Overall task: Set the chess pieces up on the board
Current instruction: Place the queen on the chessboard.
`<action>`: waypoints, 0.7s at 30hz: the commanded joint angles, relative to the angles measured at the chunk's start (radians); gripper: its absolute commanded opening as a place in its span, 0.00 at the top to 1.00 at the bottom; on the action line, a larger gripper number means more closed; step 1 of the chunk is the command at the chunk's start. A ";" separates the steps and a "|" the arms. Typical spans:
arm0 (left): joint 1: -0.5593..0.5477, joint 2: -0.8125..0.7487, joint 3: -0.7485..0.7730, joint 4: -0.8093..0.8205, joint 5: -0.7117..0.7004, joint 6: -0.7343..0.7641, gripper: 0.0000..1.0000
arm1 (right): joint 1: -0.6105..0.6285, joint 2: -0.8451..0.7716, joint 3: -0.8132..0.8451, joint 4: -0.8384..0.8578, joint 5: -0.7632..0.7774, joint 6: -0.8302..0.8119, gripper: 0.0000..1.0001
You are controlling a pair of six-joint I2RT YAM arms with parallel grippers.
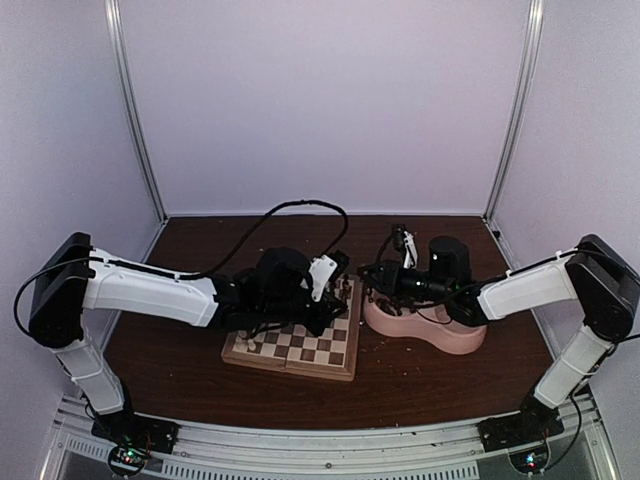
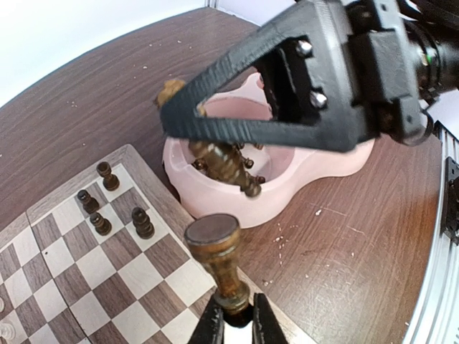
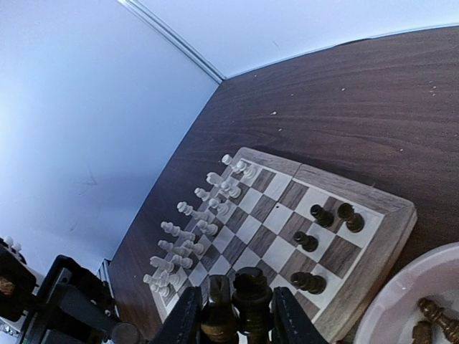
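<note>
The board (image 1: 320, 352) lies mid-table. In the right wrist view the board (image 3: 391, 229) carries cream chess pieces (image 3: 193, 222) in two rows along its far side and several dark pieces (image 3: 323, 215) near the bowl side. My left gripper (image 2: 234, 314) is shut on one dark brown piece (image 2: 215, 244), held base-up above the board's corner (image 2: 79, 272). My right gripper (image 3: 233, 315) is shut on two dark pieces (image 3: 247, 297) side by side, above the board's edge by the bowl. In the top view the left gripper (image 1: 335, 285) and right gripper (image 1: 378, 280) are close together.
The pink double bowl (image 1: 440, 335) stands right of the board, touching or nearly touching it. More dark pieces (image 3: 430, 315) lie inside it. White enclosure walls surround the dark wooden table. Crumbs dot the tabletop near the bowl (image 2: 215, 197).
</note>
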 commanded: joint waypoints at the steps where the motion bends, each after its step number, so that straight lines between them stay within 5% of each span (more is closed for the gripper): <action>1: 0.009 -0.053 -0.007 -0.019 0.002 0.021 0.97 | -0.039 -0.029 -0.010 -0.038 0.045 -0.061 0.75; 16: 0.009 -0.032 0.065 -0.285 0.027 0.102 0.96 | -0.066 -0.012 0.110 -0.464 0.329 -0.420 0.69; 21: 0.009 0.005 0.095 -0.359 0.036 0.125 0.96 | -0.065 -0.028 0.111 -0.492 0.313 -0.442 0.52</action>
